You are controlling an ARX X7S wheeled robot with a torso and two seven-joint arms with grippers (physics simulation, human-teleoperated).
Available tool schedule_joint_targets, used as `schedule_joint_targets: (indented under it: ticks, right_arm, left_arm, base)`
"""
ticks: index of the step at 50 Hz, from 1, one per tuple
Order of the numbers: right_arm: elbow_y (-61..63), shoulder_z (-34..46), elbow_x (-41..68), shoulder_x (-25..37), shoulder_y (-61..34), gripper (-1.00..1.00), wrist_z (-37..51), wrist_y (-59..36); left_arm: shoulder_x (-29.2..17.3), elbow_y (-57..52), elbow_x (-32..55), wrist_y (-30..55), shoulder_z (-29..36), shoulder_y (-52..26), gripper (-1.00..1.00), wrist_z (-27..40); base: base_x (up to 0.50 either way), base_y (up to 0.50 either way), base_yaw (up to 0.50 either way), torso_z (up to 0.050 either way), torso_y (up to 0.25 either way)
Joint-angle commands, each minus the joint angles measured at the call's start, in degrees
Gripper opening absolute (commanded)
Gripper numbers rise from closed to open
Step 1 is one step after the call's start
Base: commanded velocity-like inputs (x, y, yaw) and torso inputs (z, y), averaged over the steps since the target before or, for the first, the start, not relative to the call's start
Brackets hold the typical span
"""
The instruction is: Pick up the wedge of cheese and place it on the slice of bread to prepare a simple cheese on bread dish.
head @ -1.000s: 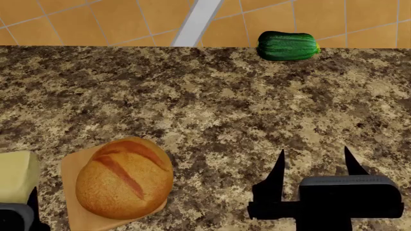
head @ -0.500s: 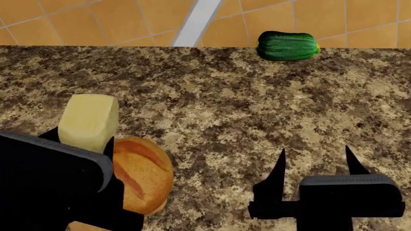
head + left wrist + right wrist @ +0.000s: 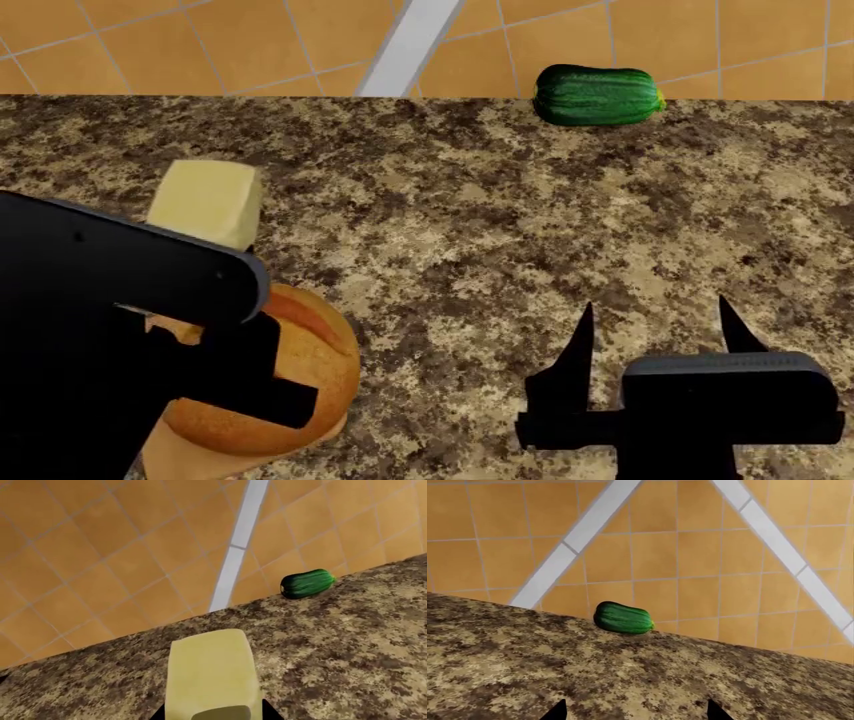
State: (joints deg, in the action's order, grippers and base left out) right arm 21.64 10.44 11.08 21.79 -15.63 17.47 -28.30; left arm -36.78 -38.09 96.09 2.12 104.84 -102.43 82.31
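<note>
The wedge of cheese [image 3: 207,203], a pale-yellow block, is held above the counter in my left gripper [image 3: 191,245], which is shut on it. In the left wrist view the cheese [image 3: 212,672] fills the space between the dark fingertips of that gripper [image 3: 212,713]. The slice of bread [image 3: 318,345], a round golden-brown loaf on a tan slab, lies just below and in front of the cheese, mostly hidden by my left arm. My right gripper [image 3: 654,325] is open and empty over bare counter to the right of the bread; its view shows the tips of the gripper [image 3: 635,711] apart.
A dark green zucchini [image 3: 598,95] lies at the far edge of the speckled granite counter [image 3: 467,220], also seen as the zucchini [image 3: 307,583] and the zucchini [image 3: 622,618] in the wrist views. Beyond that edge is an orange tiled wall [image 3: 267,40].
My left gripper has carried the cheese up from the lower left corner to over the bread's far side, and the arm now covers most of the loaf. The right arm stayed still.
</note>
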Motion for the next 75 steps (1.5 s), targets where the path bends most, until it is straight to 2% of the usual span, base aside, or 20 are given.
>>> schedule_joint_targets:
  ticks: [1,15,30,51,75]
  right_arm:
    - [0.0,0.0,0.1,0.2,0.1,1.0,0.1,0.1]
    - [-0.3,0.2,0.2,0.3,-0.1,1.0,0.2,0.2]
    - [-0.8,0.7,0.3,0.5,-0.2,1.0,0.0,0.1]
    - [-0.7,1.0,0.6,0.7,-0.2,1.0,0.2,0.0]
    - [-0.8,1.6,0.5,1.1,-0.2,1.0,0.2,0.1]
  left_arm:
    - [0.9,3.3,-0.5,-2.8,2.8,0.3,-1.0,-2.3]
    - [1.3,4.3,-3.3,-3.4,4.6,4.9,-1.0,-3.1]
    - [1.0,5.9,-3.6,-2.5,5.6,6.2,-1.0,-2.2]
    - [2.3,10.2,-4.9,-3.2,5.3,8.3,-1.0,-5.7]
    - [2.9,12.6,-7.1,-4.0,6.4,12.7,-1.0,-6.7]
  base:
    - [0.0,0.0,0.0,0.0,0.0]
    - [0.0,0.0,0.0,0.0,0.0]
    - [0.0,0.0,0.0,0.0,0.0]
    - [0.0,0.0,0.0,0.0,0.0]
    - [0.0,0.0,0.0,0.0,0.0]
